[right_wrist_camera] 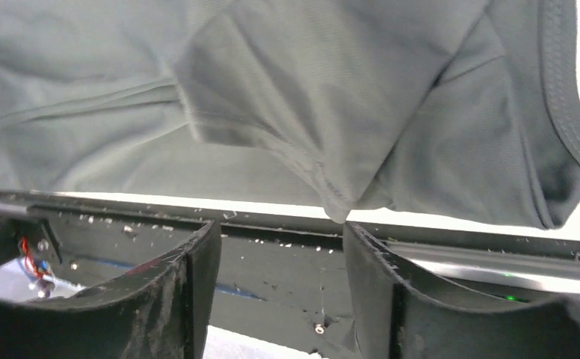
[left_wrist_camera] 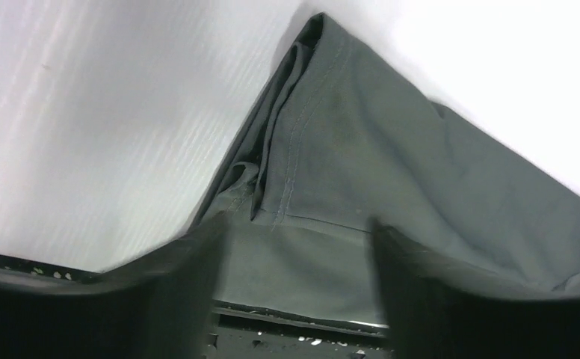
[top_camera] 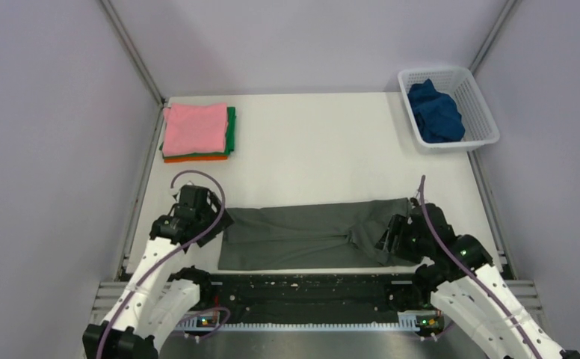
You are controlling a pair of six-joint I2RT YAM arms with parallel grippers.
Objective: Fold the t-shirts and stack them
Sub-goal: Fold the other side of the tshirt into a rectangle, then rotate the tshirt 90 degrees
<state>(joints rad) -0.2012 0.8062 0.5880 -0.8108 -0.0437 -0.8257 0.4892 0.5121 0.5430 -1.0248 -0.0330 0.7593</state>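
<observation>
Both our claws gape and grip nothing: the left claw [left_wrist_camera: 296, 224] straddles one end of the dark grey t-shirt [top_camera: 302, 232], the right claw [right_wrist_camera: 279, 224] faces the other. It lies folded along the near edge of the bench [top_camera: 309, 149]; we risk pinching one layer and undoing the fold

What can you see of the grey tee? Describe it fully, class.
The grey tee is plain, soft-looking dark cloth with stitched hems, folded into a long band lying flat along the table's near edge, a sleeve folded over at its right end. The open left hand straddles its left end; the open right hand sits at its right end.
</observation>
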